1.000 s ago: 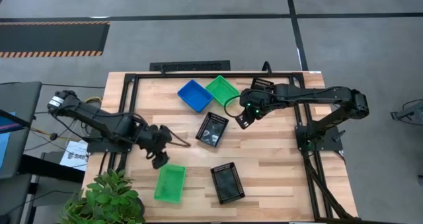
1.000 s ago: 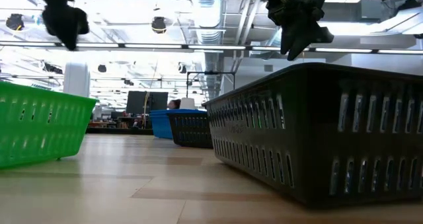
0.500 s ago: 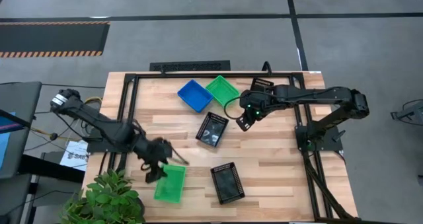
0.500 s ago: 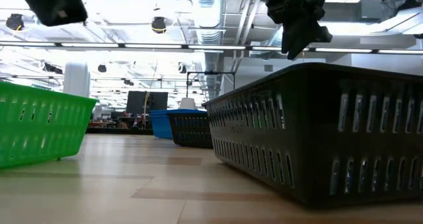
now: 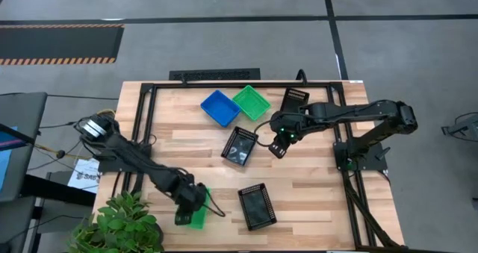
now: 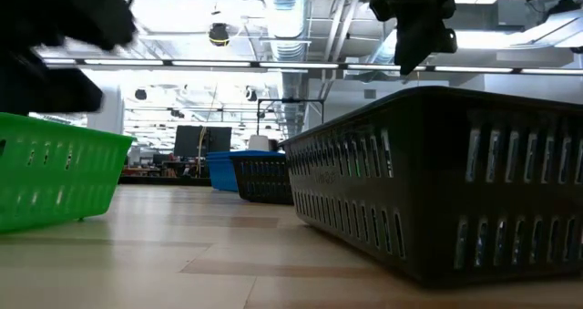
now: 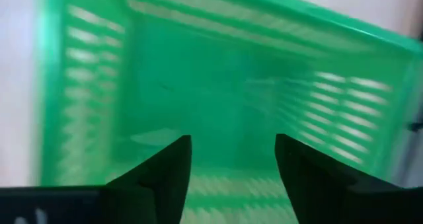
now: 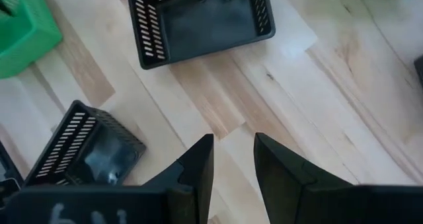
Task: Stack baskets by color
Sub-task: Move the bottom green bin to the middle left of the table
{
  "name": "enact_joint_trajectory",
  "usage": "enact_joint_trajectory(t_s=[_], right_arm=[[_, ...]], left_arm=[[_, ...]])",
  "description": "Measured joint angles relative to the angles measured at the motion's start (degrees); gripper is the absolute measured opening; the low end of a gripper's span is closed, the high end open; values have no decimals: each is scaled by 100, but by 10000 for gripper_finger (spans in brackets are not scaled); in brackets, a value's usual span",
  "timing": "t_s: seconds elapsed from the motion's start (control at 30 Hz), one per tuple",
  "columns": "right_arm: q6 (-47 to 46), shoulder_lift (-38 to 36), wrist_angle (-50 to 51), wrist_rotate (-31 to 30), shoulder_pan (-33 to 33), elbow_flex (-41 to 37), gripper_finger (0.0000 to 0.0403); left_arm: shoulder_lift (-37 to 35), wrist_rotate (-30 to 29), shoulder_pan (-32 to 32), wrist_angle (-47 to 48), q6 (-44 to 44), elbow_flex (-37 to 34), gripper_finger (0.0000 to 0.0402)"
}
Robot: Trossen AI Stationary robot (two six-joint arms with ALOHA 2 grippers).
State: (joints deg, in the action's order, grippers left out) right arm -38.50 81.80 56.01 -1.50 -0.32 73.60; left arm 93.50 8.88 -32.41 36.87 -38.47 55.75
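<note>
A green basket [image 5: 199, 214] rests on its base near the table's front left. My left gripper [image 5: 187, 206] hangs low over it, open, and its fingers [image 7: 173, 159] frame the basket's inside [image 7: 231, 98]. My right gripper [image 5: 278, 145] hovers above bare wood, right of the middle black basket [image 5: 239, 145], open by a narrow gap [image 8: 233, 151] with nothing in it. A second black basket [image 5: 256, 206] sits near the front. A blue basket [image 5: 219, 107], a green one [image 5: 251, 101] and a black one [image 5: 296, 98] stand at the far side. My left gripper comes at the near green basket from above, slanting down, with its fingertips over the basket's floor [image 7: 231, 151]. I cannot tell whether they touch the basket.
A potted plant [image 5: 119, 225] crowds the table's near left corner beside the green basket. A black rail frame [image 5: 142, 133] borders the tabletop. In the low view the near black basket [image 6: 455, 181] fills the right foreground. Bare wood [image 5: 314, 186] lies at the right.
My left gripper has swung toward the table's near edge and dropped low over the near green basket, rolling as it went. My right gripper has turned a little and edged toward the near side. No basket has moved.
</note>
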Motion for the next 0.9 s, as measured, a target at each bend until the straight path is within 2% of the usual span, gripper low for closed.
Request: enact_joint_trajectory(t_s=[0.17,0.27,0.4,0.53,0.7,0.9], right_arm=[[-2,0,7,0,28,0,128],[-1,0,19,0,33,0,128],[-2,0,13,-2,33,0,128],[-4,0,35,-4,30,0,128],[-61,0,57,-35,33,-2,128],[-196,0,198,-374,12,-2,128]], left_arm=[[421,-338,557,-58,509,0,168],[622,-339,1032,-186,919,9,154],[688,-366,1732,-797,1315,15,142],[685,-550,2399,-1547,1360,-4,137],[665,-477,3009,-2418,1106,0,137],[364,29,3352,-1597,887,648,137]])
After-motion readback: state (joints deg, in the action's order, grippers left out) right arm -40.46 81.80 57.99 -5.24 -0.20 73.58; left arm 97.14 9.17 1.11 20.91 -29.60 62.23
